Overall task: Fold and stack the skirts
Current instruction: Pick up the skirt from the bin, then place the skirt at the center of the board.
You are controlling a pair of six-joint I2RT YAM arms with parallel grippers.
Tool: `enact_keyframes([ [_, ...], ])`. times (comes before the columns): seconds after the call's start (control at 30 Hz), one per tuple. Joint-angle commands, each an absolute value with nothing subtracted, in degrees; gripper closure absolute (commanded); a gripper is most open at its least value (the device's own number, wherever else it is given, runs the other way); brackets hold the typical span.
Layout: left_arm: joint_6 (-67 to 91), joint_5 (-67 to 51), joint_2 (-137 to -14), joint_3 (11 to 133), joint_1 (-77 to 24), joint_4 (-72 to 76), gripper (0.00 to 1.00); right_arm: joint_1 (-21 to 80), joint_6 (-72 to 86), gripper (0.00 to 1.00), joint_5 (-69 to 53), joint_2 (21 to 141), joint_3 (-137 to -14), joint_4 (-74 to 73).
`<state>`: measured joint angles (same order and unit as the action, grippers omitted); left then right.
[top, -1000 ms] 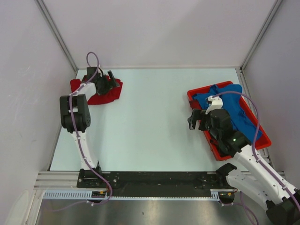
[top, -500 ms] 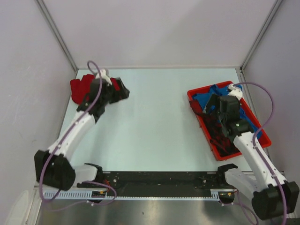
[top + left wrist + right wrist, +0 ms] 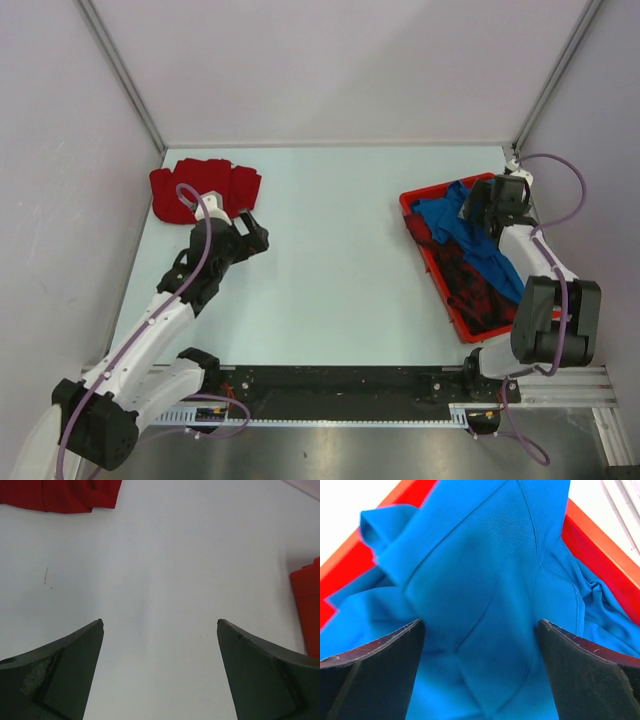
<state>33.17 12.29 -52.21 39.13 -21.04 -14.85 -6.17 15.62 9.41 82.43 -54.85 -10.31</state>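
At the far left corner of the table (image 3: 330,270) lies the red skirt (image 3: 205,188), flat and compact. It looks folded and parked there, probably as the base of the stack.

Just nearer to you and slightly right of it, your left gripper (image 3: 256,234) hangs over bare table. Its jaws are spread wide and hold nothing. In its wrist view the skirt's edge shows, at the upper left, well apart from the fingertips.

The middle of the table has no cloth on it.

On the right sits the red plastic tray (image 3: 600,547), angled along the table's right side. It holds the two skirts not yet folded. The blue skirt (image 3: 447,218) is crumpled across the far end, spilling towards the rim. The plaid skirt (image 3: 478,295) is bunched at the near end, partly under the blue one.

Your right gripper (image 3: 480,625) hovers at the tray's far end, directly above the blue skirt. Its jaws are wide apart and empty. Blue folds fill the gap between the fingers, so the blue skirt looks like the next pick.
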Motion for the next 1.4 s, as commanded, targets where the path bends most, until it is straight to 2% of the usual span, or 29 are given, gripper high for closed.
enact_keyframes([
  [0.0, 33.3, 16.3, -51.7, 40.9, -21.0, -14.9, 0.0, -6.5, 11.3, 0.06, 12.0, 87.0, -57.9, -6.2],
  [0.07, 32.9, 16.4, -51.9, 41.1, -21.0, -15.1, 0.0, -6.8, 11.3, 0.25, 12.1, 88.1, -58.4, -5.7],
  [0.1, 32.5, 17.0, -51.8, 41.1, -21.0, -15.6, 0.0, -6.7, 11.3, 0.58, 12.0, 88.2, -58.8, -5.7],
  [0.13, 32.1, 17.5, -51.7, 41.0, -21.0, -15.7, 0.0, -6.7, 11.8, 0.73, 12.4, 87.7, -59.2, -5.8],
  [0.2, 32.1, 20.8, -51.3, 41.0, -21.0, -17.0, 0.0, -6.7, 12.5, 0.97, 14.4, 86.1, -59.7, -6.0],
  [0.27, 32.2, 22.3, -51.0, 41.0, -20.9, -17.8, 0.0, -6.7, 13.0, 1.0, 15.2, 81.7, -59.8, -5.8],
  [0.5, 32.2, 21.7, -49.6, 40.3, -20.9, -17.5, 0.0, -6.7, 15.0, 1.0, 14.7, 62.2, -60.4, -1.8],
  [0.67, 32.3, 21.1, -50.4, 40.3, -20.9, -17.0, 0.0, -6.0, 17.3, 1.0, 4.6, 55.5, -65.1, 2.2],
  [0.83, 32.6, 21.8, -51.4, 40.6, -20.9, -16.4, 0.0, -1.3, 17.6, 1.0, -6.5, 57.9, -75.5, -1.6],
  [0.9, 33.1, 22.0, -51.8, 40.8, -20.9, -16.6, 0.0, 4.0, 15.5, 1.0, -9.9, 59.7, -78.6, -2.7],
  [1.17, 34.1, 24.7, -54.8, 42.4, -20.9, -19.2, 0.0, 27.0, 1.5, 1.0, -13.3, 66.4, -82.2, -7.8],
  [1.37, 33.5, 23.8, -55.4, 43.4, -20.9, -19.7, 0.0, 34.1, -7.0, 1.0, -20.4, 73.7, -82.4, -15.5],
])
